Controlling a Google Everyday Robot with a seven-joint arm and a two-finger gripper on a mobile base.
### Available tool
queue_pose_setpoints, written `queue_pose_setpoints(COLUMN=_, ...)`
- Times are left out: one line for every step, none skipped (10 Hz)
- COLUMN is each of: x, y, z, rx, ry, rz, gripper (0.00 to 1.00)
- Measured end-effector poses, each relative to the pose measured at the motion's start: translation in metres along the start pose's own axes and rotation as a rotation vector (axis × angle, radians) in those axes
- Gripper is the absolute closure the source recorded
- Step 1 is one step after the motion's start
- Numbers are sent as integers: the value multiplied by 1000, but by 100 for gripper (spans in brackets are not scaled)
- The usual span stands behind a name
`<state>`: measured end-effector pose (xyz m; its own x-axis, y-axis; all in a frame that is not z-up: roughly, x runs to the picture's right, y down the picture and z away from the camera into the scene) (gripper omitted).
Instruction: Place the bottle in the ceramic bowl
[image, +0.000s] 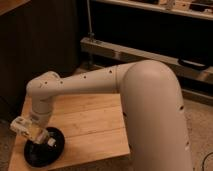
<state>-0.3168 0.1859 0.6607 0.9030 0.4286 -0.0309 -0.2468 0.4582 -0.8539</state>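
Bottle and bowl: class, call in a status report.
Hand low over the black ceramic bowl, front-left of the wooden table. Bottle at the hand, above the bowl. Nothing in the way.

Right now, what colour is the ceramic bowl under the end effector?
Glossy black: the ceramic bowl on the wooden table, end effector just above it, in the camera view.

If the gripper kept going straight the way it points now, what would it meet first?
Probably the ceramic bowl: the gripper points down over it at the wooden table's front-left corner, though depth is unclear.
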Motion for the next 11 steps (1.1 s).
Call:
queue_pose_setpoints(x=-6, y=0, z=8, rx=-7, ry=2, rz=-14, gripper=100)
queue_pose_setpoints(x=-12, y=3, z=16, rx=-17, ry=7, rz=-36, gripper=100)
queue_pose_setpoints(x=-12, y=1, z=21, rx=-29, ry=12, rz=-45, gripper=99)
queue_pose_setpoints(x=-7, y=0, z=28, rx=-54, ry=24, rz=-53, gripper=91)
queue_pose_setpoints(x=0, y=0, z=35, rx=-77, ry=32, rz=-54, gripper=82)
queue_pose_setpoints(x=13, y=-3, z=39, rx=-100, ry=35, rz=-45, gripper=73)
queue_pose_setpoints(x=26, y=-4, z=43, rx=-132, ry=31, rz=-40, gripper=63)
queue_pose_setpoints(x=34, y=-6, z=45, rx=-149, ry=25, rz=-34, gripper=58)
queue_pose_setpoints(x=34, y=-5, z=45, rx=-152, ry=25, rz=-36, gripper=57)
queue_pose_setpoints(x=33, y=-4, z=46, rx=-153, ry=25, rz=-38, gripper=57)
queue_pose_setpoints(x=34, y=-5, z=45, rx=-152, ry=24, rz=-37, gripper=57)
